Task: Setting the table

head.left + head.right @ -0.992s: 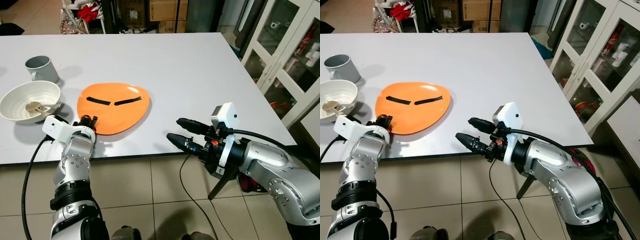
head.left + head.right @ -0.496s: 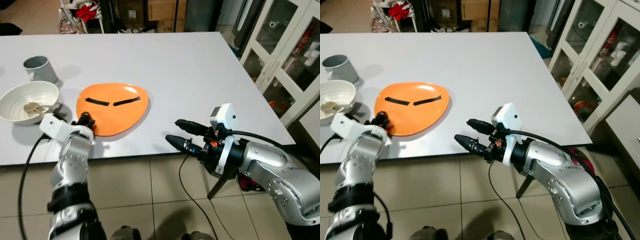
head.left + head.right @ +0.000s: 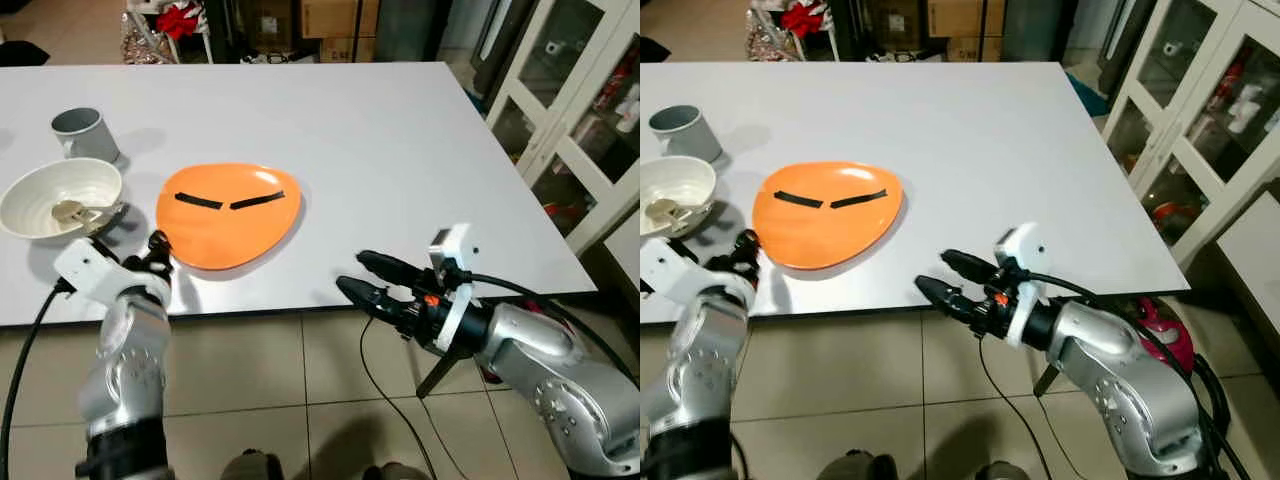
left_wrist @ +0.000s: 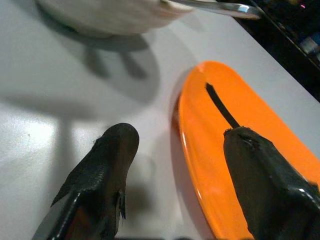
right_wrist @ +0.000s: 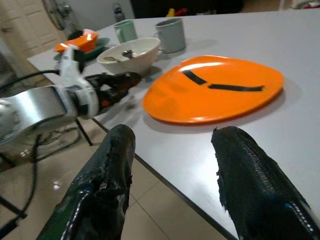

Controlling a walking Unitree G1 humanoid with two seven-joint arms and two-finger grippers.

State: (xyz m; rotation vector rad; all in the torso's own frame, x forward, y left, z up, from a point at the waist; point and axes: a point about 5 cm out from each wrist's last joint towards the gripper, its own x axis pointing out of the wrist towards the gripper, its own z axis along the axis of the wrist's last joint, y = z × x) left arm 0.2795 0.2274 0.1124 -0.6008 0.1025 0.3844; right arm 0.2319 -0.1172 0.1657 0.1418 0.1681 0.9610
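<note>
The orange plate (image 3: pixel 229 215) is lying near the white surface's (image 3: pixel 380 130) front edge, with a white bowl (image 3: pixel 60 197) (spoon inside) and grey mug (image 3: pixel 84 133) beside it. The left hand (image 4: pixel 170 165) is hovering open at the plate's rim; the right hand (image 3: pixel 365 278) is waiting open. Setting looks barely begun.

No lettering can be read anywhere. The cardboard boxes (image 3: pixel 328 15) at the top of the frame beyond the table carry print too small and blurred to make out, and the orange plate (image 3: pixel 228 215) bears only two black strips, not writing.
</note>
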